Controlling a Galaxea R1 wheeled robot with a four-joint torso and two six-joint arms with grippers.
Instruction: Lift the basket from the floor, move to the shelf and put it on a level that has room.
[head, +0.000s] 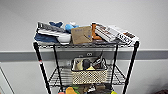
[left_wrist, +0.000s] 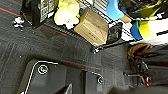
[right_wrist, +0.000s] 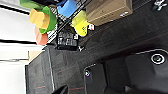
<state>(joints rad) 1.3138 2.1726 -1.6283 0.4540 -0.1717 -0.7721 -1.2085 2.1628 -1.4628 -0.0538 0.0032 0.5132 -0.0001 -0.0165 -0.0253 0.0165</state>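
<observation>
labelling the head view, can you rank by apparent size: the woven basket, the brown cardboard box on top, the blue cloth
1. woven basket, clearly the widest.
2. and 3. brown cardboard box and blue cloth: unsure, since other items cover much of the cloth.

This looks like an office or lab storage corner. A plain white wall (head: 105, 12) carries a grey trunking strip with sockets (head: 86, 54). The floor (left_wrist: 30, 50) is dark charcoal carpet tiles. A black wire shelf (head: 41, 67) against the wall is crowded with boxes, toys and a woven basket (head: 89, 76).
</observation>
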